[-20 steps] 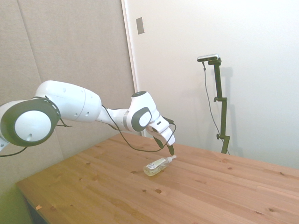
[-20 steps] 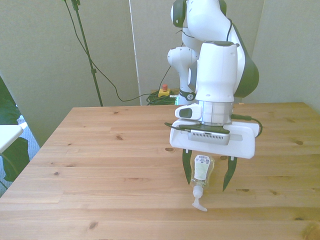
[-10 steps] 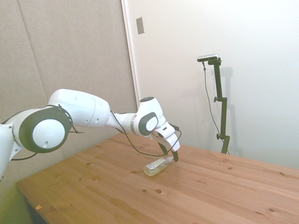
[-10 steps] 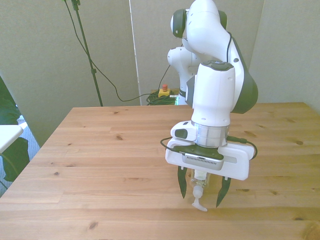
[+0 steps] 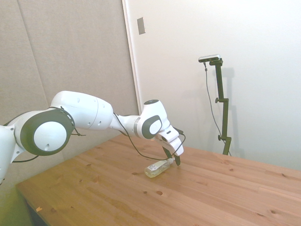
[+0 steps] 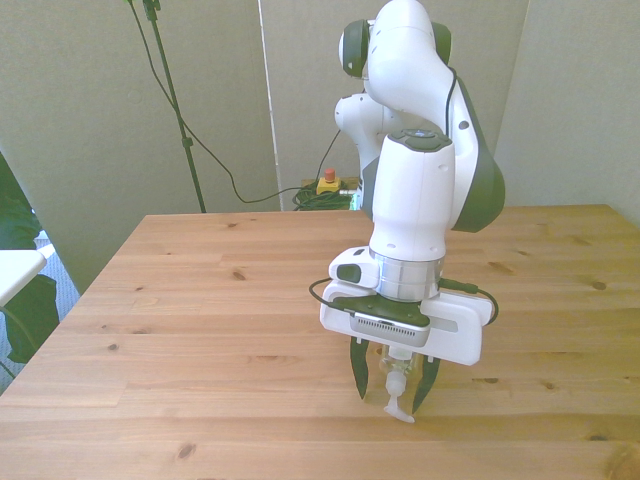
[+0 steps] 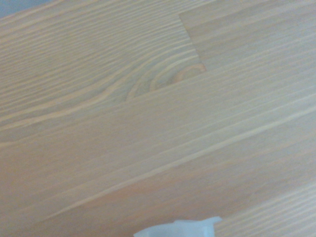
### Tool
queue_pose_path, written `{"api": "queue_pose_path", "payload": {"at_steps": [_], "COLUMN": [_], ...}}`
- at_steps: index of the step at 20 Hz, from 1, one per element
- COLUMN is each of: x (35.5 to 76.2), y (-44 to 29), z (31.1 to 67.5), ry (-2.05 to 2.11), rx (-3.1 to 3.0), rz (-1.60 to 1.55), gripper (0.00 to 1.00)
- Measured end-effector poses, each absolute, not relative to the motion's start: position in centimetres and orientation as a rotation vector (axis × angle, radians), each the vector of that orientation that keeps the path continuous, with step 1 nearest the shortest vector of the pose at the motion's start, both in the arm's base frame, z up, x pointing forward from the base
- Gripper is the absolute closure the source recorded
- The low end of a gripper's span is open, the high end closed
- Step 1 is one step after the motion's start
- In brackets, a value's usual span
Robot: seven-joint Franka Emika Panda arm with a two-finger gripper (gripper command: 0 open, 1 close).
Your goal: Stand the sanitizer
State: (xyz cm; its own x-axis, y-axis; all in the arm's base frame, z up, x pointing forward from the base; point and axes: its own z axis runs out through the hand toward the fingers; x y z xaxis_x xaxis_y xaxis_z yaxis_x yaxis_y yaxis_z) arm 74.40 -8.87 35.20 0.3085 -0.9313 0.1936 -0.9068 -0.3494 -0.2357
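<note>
Sanitizer (image 5: pixel 158 167): lies on its side on the tabletop (image 6: pixel 200 330), not standing; pale yellowish liquid shows through the clear body in the side view.
Nozzle (image 6: pixel 397 408): white pump end points toward the tabletop's near edge in the front view; its tip also shows as a pale blurred shape in the wrist view (image 7: pixel 178 228).
Gripper (image 6: pixel 392 382): low over the sanitizer's neck, fingers pointing down; they are spread, one on each side of the neck, close to it, whether touching I cannot tell.
Fingers (image 6: pixel 357 372): dark, tips near the wood.
Arm (image 5: pixel 89 113): white, reaching in low across the tabletop in the side view.
Bottle body: mostly hidden behind the gripper in the front view.
</note>
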Motion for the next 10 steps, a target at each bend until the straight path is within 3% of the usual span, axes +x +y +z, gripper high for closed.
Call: {"api": "queue_pose_path", "payload": {"at_steps": [10], "x": [74.31], "y": [-9.74], "z": [35.26], "ry": [1.745], "rx": [-2.441], "rz": [-0.412], "gripper": [1.0]}}
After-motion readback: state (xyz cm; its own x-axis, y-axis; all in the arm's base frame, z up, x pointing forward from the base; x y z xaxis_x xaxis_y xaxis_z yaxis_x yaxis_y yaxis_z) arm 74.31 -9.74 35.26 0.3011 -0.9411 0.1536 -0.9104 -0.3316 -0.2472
